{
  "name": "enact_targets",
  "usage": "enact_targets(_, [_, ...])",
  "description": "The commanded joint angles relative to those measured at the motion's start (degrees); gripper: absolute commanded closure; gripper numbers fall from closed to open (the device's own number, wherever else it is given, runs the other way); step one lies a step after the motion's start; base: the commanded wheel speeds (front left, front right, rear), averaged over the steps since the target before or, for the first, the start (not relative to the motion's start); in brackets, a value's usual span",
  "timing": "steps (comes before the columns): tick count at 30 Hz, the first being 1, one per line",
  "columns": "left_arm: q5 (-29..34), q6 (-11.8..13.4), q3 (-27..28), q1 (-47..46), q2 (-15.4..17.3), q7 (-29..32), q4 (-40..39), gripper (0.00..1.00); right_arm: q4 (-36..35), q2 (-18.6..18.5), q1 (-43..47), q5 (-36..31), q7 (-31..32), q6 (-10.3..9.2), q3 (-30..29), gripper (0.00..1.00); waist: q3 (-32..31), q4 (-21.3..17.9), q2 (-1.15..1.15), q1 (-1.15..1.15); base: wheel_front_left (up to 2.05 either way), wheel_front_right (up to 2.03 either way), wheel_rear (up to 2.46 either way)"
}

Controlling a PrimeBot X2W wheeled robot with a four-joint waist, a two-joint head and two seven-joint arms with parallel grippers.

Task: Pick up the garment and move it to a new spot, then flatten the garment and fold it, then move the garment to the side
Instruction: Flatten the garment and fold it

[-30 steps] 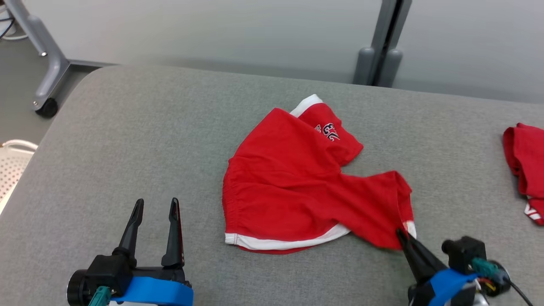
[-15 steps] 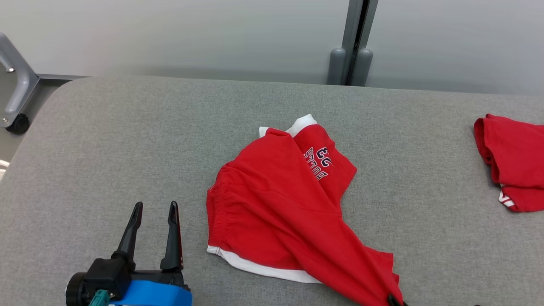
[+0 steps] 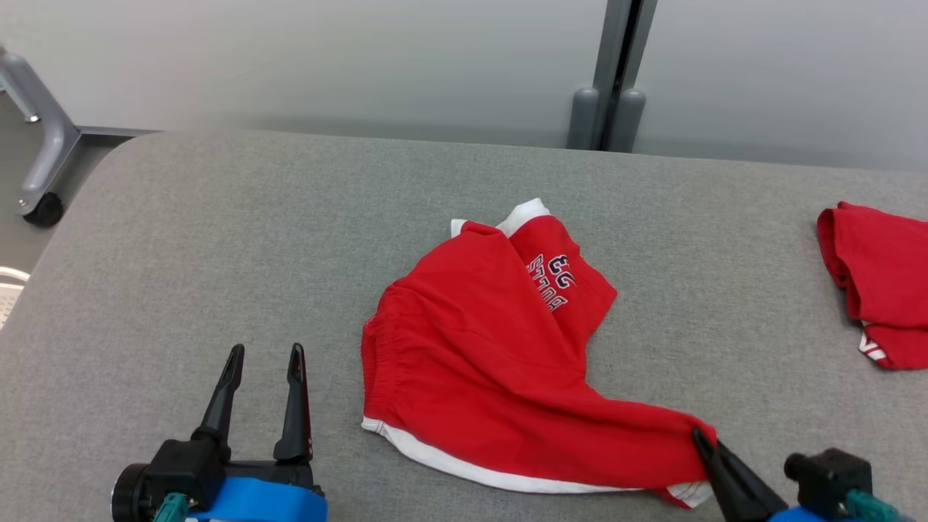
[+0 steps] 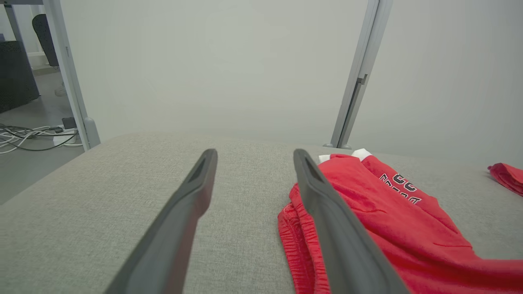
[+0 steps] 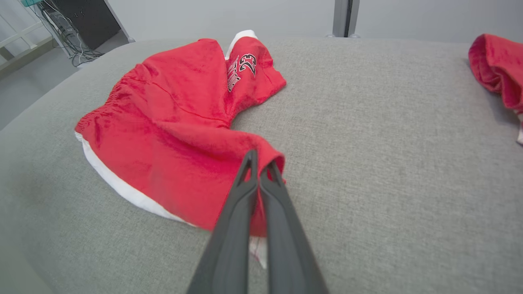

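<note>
Right gripper [image 5: 260, 165]: fingers pinched shut on one leg hem of the red shorts [image 3: 478, 362]. The rest lies crumpled on the grey padded table [image 3: 217, 232], ahead and left of its tips. A corner grip probably suits dragging. Left gripper [image 3: 265, 351]: fingers spread, empty, shorts just to its right; likely held ready for flattening.

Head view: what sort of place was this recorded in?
Probably a lab or office test bay: a grey fabric-covered table, pale partition panels joined by a grey metal post behind it, and a grey metal frame leg on a caster, with loose cables on the floor.
</note>
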Motion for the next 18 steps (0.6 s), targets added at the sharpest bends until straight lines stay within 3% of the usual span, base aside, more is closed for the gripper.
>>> enact_targets(1, [0.3, -0.3, 0.2, -1.1, -0.1, -0.1, 0.0, 0.00, 1.8, -0.7, -2.0, -0.5, -0.5, 0.02, -0.2, 1.00, 0.2, 0.3, 0.00, 0.00, 0.00, 0.00, 0.00])
enact_targets(15, [-0.4, -0.3, -0.4, -0.5, -0.1, -0.1, 0.3, 0.00, 29.8, -2.2, -19.3, -1.3, -6.6, 0.02, -0.9, 1.00, 0.1, 2.4, 0.00, 0.00, 0.00, 0.00, 0.00])
enact_targets(16, [-0.3, -0.3, -0.4, -0.3, 0.0, -0.1, 0.3, 0.00, 31.1, -2.1, -19.9, -1.1, -7.1, 0.02, -0.6, 0.84, 0.0, 2.4, 0.00, 0.00, 0.00, 0.00, 0.00])
enact_targets(17, [-0.3, -0.3, -0.2, -0.2, 0.0, -0.1, 0.3, 0.00, 32.1, -2.0, -20.6, -1.0, -7.9, 0.02, -0.3, 0.32, 0.0, 2.2, 0.00, 0.00, 0.00, 0.00, 0.00])
enact_targets(18, [-0.2, -0.3, -0.2, -0.1, -0.1, -0.1, 0.3, 0.00, 33.1, -1.8, -21.1, -0.7, -8.5, 0.02, -0.2, 0.00, -0.2, 2.1, 0.00, 0.00, 0.00, 0.00, 0.00])
